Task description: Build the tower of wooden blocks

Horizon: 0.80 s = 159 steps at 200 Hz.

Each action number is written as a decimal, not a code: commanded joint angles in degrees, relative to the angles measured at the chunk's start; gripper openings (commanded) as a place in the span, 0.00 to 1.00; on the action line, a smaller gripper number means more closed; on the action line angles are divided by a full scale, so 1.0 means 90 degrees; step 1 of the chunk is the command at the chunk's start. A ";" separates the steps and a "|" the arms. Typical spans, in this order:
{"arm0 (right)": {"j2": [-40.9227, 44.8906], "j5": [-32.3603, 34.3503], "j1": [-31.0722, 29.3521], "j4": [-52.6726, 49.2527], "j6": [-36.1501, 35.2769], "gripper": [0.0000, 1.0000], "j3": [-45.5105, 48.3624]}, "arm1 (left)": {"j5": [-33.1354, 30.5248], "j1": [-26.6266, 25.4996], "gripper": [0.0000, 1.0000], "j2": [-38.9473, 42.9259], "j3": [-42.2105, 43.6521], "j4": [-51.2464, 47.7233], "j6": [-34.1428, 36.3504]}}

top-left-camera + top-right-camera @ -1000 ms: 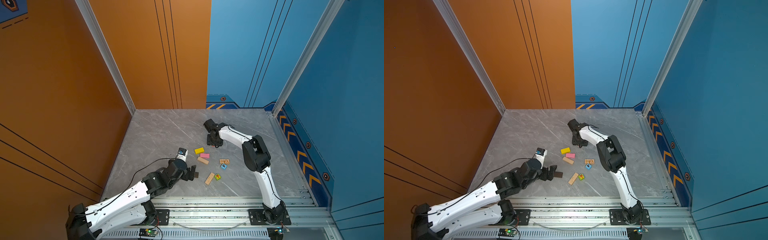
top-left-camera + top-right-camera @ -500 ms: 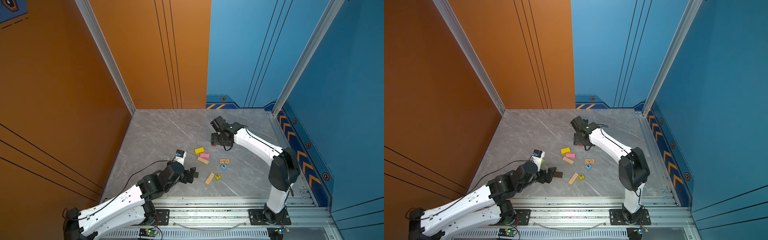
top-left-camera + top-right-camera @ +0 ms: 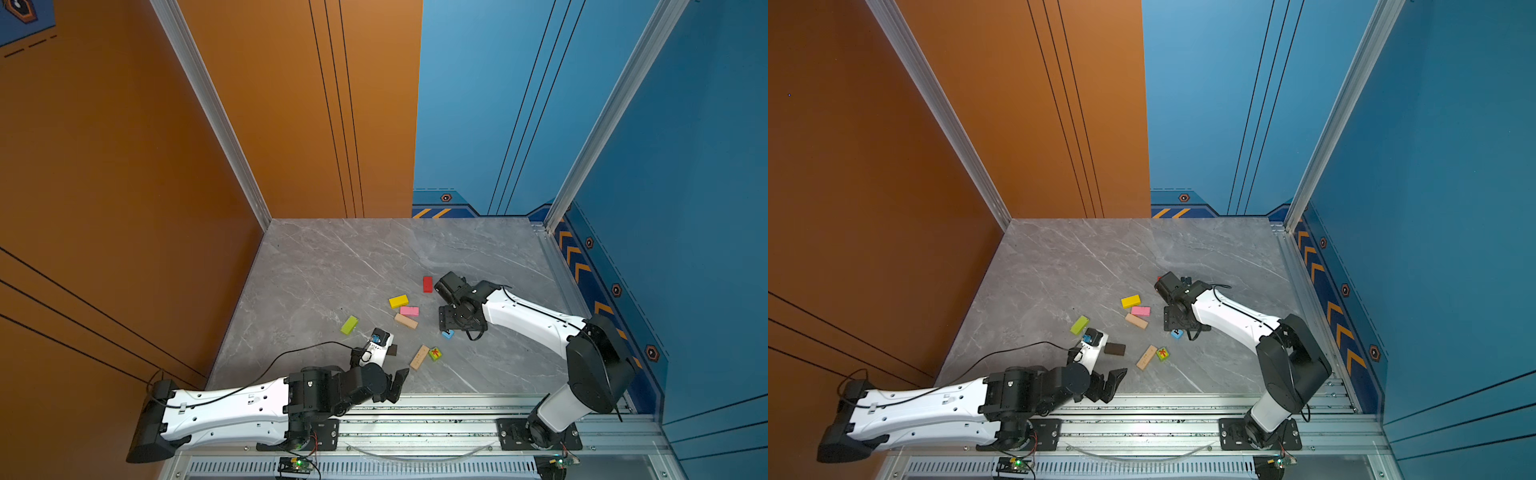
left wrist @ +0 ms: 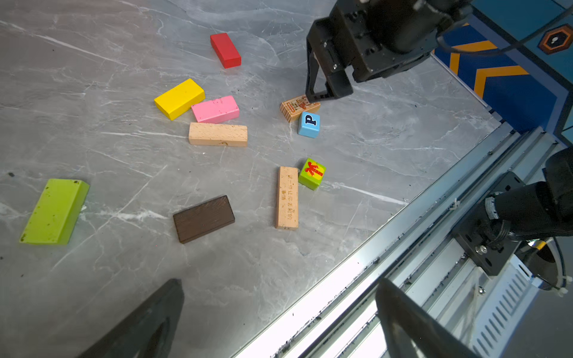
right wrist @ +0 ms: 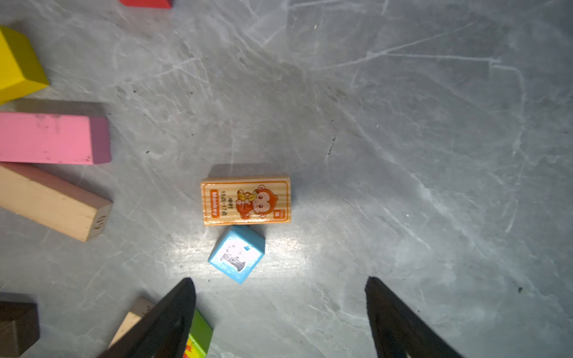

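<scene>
1. Top views: in both top views the wood blocks point(image 3: 409, 311) lie loose and flat on the grey table point(image 3: 332, 266), with nothing stacked. The red block point(image 3: 427, 284) sits farthest back, just beside the right gripper point(image 3: 452, 326). That gripper points down over the blue "P" cube point(image 3: 447, 333). The left gripper point(image 3: 1111, 382) hangs at the table's front edge near the dark brown block point(image 3: 1114, 349), its jaws apart and empty.
2. Left wrist: the yellow block point(image 4: 179, 98) and pink block point(image 4: 215, 109) meet at a corner. A plain tan block point(image 4: 218, 134) lies just beside the pink one, and the lime block point(image 4: 54, 212) lies well apart from the rest. A printed tan block point(image 4: 287, 197) has the green cube point(image 4: 312, 173) just beside one end. The left fingers point(image 4: 148, 322) are spread wide with only bare table and the metal rail between them.
3. Right wrist: the right jaws stand wide open and grip nothing. Ahead of them the monkey block point(image 5: 246, 201) lies flat, touching a corner of the blue "P" cube.
</scene>
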<state>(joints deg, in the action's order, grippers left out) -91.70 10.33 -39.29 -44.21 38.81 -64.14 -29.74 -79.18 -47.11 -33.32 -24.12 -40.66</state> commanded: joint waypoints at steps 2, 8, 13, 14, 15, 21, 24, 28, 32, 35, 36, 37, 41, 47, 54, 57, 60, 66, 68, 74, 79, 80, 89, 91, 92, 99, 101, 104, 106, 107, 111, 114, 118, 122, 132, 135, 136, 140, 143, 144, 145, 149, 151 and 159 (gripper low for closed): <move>0.0131 0.0033 -0.0257 0.0268 0.0076 0.87 -0.0052 | -0.0508 -0.0143 0.98 -0.0057 0.0076 -0.0304 -0.0420; 0.0087 -0.0029 -0.0273 0.0289 0.0042 0.86 -0.0125 | -0.0540 -0.0155 0.98 -0.0072 0.0068 -0.0365 -0.0469; 0.0021 -0.0082 -0.0298 0.0332 -0.0008 0.86 -0.0217 | -0.0566 -0.0148 0.98 -0.0076 0.0060 -0.0416 -0.0489; 0.0021 -0.0082 -0.0298 0.0332 -0.0008 0.86 -0.0217 | -0.0575 -0.0148 0.98 -0.0077 0.0055 -0.0426 -0.0490; 0.0007 -0.0087 -0.0305 0.0337 -0.0021 0.86 -0.0232 | -0.0579 -0.0158 0.98 -0.0073 0.0053 -0.0435 -0.0496; -0.0085 -0.0111 -0.0327 0.0359 -0.0078 0.86 -0.0345 | -0.0632 -0.0148 0.98 -0.0059 0.0052 -0.0511 -0.0515; -0.0143 -0.0117 -0.0341 0.0362 -0.0108 0.86 -0.0409 | -0.0661 -0.0163 0.98 -0.0058 0.0037 -0.0541 -0.0527; -0.0220 -0.0121 -0.0350 0.0361 -0.0135 0.87 -0.0507 | -0.0708 -0.0140 0.98 -0.0039 0.0031 -0.0608 -0.0549; -0.0317 -0.0145 -0.0369 0.0361 -0.0172 0.87 -0.0613 | -0.0747 -0.0131 0.98 -0.0027 0.0029 -0.0663 -0.0568; -0.0391 -0.0162 -0.0379 0.0361 -0.0201 0.87 -0.0691 | -0.0773 -0.0124 0.98 -0.0015 0.0028 -0.0705 -0.0583; -0.0413 -0.0171 -0.0385 0.0366 -0.0210 0.87 -0.0723 | -0.0780 -0.0121 0.98 -0.0007 0.0029 -0.0717 -0.0586; -0.0439 -0.0171 -0.0383 0.0363 -0.0220 0.87 -0.0748 | -0.0784 -0.0115 0.98 -0.0004 0.0025 -0.0727 -0.0588; -0.0561 -0.0196 -0.0389 0.0362 -0.0264 0.87 -0.0870 | -0.0797 -0.0088 0.98 0.0018 0.0025 -0.0772 -0.0598; -0.0736 -0.0238 -0.0415 0.0361 -0.0326 0.87 -0.1060 | -0.0793 -0.0034 0.98 0.0063 0.0030 -0.0831 -0.0608; -0.0962 -0.0278 -0.0422 0.0352 -0.0396 0.87 -0.1290 | -0.0764 0.0062 0.98 0.0110 0.0035 -0.0900 -0.0620; -0.1060 -0.0299 -0.0429 0.0338 -0.0413 0.87 -0.1410 | -0.0738 0.0098 0.98 0.0139 0.0033 -0.0912 -0.0619; -0.1162 -0.0318 -0.0447 0.0325 -0.0437 0.87 -0.1519 | -0.0717 0.0156 0.98 0.0165 0.0043 -0.0931 -0.0618; -0.1371 -0.0356 -0.0458 0.0301 -0.0475 0.87 -0.1727 | -0.0653 0.0260 0.98 0.0217 0.0064 -0.0947 -0.0611; -0.1439 -0.0383 -0.0466 0.0290 -0.0494 0.87 -0.1808 | -0.0634 0.0301 0.98 0.0228 0.0063 -0.0952 -0.0604; -0.1641 -0.0427 -0.0475 0.0274 -0.0538 0.86 -0.2037 | -0.0564 0.0408 0.98 0.0293 0.0065 -0.0952 -0.0595; -0.1806 -0.0459 -0.0498 0.0264 -0.0569 0.87 -0.2197 | -0.0510 0.0516 0.98 0.0345 0.0081 -0.0953 -0.0568; -0.1824 -0.0461 -0.0503 0.0264 -0.0580 0.86 -0.2218 | -0.0488 0.0526 0.98 0.0353 0.0085 -0.0953 -0.0564; -0.2123 -0.0488 -0.0534 0.0240 -0.0643 0.87 -0.2551 | -0.0359 0.0732 0.98 0.0423 0.0106 -0.0944 -0.0506; -0.2188 -0.0499 -0.0539 0.0235 -0.0653 0.87 -0.2622 | -0.0331 0.0782 0.98 0.0433 0.0106 -0.0943 -0.0483; -0.2215 -0.0506 -0.0538 0.0230 -0.0661 0.87 -0.2660 | -0.0315 0.0806 0.98 0.0441 0.0107 -0.0948 -0.0477; -0.2441 -0.0571 -0.0556 0.0200 -0.0702 0.87 -0.2900 | -0.0228 0.0959 0.98 0.0478 0.0101 -0.0953 -0.0416; -0.2497 -0.0591 -0.0564 0.0189 -0.0714 0.87 -0.2982 | -0.0177 0.1020 0.98 0.0496 0.0107 -0.0960 -0.0407; -0.2594 -0.0618 -0.0573 0.0173 -0.0733 0.87 -0.3070 | -0.0124 0.1096 0.98 0.0510 0.0108 -0.0956 -0.0380; -0.2646 -0.0627 -0.0575 0.0163 -0.0749 0.87 -0.3142 | -0.0095 0.1142 0.98 0.0518 0.0109 -0.0956 -0.0363; -0.2678 -0.0633 -0.0576 0.0154 -0.0753 0.87 -0.3179 | -0.0085 0.1166 0.98 0.0528 0.0109 -0.0959 -0.0359; -0.2802 -0.0656 -0.0590 0.0125 -0.0775 0.87 -0.3314 | -0.0010 0.1266 0.98 0.0544 0.0111 -0.0962 -0.0328; -0.2885 -0.0664 -0.0588 0.0100 -0.0792 0.87 -0.3422 | 0.0049 0.1326 0.98 0.0561 0.0111 -0.0963 -0.0305; -0.2966 -0.0677 -0.0604 0.0068 -0.0819 0.87 -0.3554 | 0.0110 0.1387 0.98 0.0584 0.0119 -0.0963 -0.0281; -0.3181 -0.0695 -0.0614 0.0029 -0.0845 0.87 -0.3678 | 0.0169 0.1502 0.98 0.0611 0.0120 -0.0962 -0.0262; -0.3457 -0.0718 -0.0646 -0.0056 -0.0902 0.87 -0.3954 | 0.0295 0.1689 0.98 0.0684 0.0133 -0.0956 -0.0202; -0.3528 -0.0714 -0.0653 -0.0075 -0.0919 0.87 -0.4036 | 0.0317 0.1737 0.98 0.0705 0.0146 -0.0959 -0.0181; -0.3550 -0.0721 -0.0659 -0.0086 -0.0921 0.87 -0.4070 | 0.0331 0.1752 0.98 0.0709 0.0147 -0.0961 -0.0180; -0.3636 -0.0730 -0.0658 -0.0118 -0.0940 0.87 -0.4170 | 0.0374 0.1832 0.98 0.0736 0.0155 -0.0967 -0.0148; -0.3697 -0.0738 -0.0668 -0.0138 -0.0947 0.87 -0.4242 | 0.0402 0.1860 0.98 0.0755 0.0151 -0.0972 -0.0134; -0.3717 -0.0747 -0.0671 -0.0143 -0.0950 0.87 -0.4256 | 0.0413 0.1872 0.98 0.0763 0.0159 -0.0972 -0.0127; -0.3737 -0.0752 -0.0667 -0.0145 -0.0951 0.87 -0.4263 | 0.0423 0.1892 0.98 0.0768 0.0163 -0.0972 -0.0124; -0.3800 -0.0780 -0.0674 -0.0168 -0.0978 0.87 -0.4372 | 0.0452 0.1922 0.98 0.0795 0.0162 -0.0982 -0.0100; -0.3850 -0.0782 -0.0681 -0.0186 -0.0974 0.87 -0.4481 | 0.0467 0.1983 0.98 0.0807 0.0166 -0.0987 -0.0093; -0.3986 -0.0820 -0.0683 -0.0237 -0.1003 0.87 -0.4656 | 0.0538 0.2089 0.98 0.0847 0.0158 -0.1009 -0.0054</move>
<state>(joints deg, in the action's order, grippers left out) -124.62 4.43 -45.01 -42.41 31.86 -101.01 -28.40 -62.94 -40.88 -32.69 -31.31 -43.33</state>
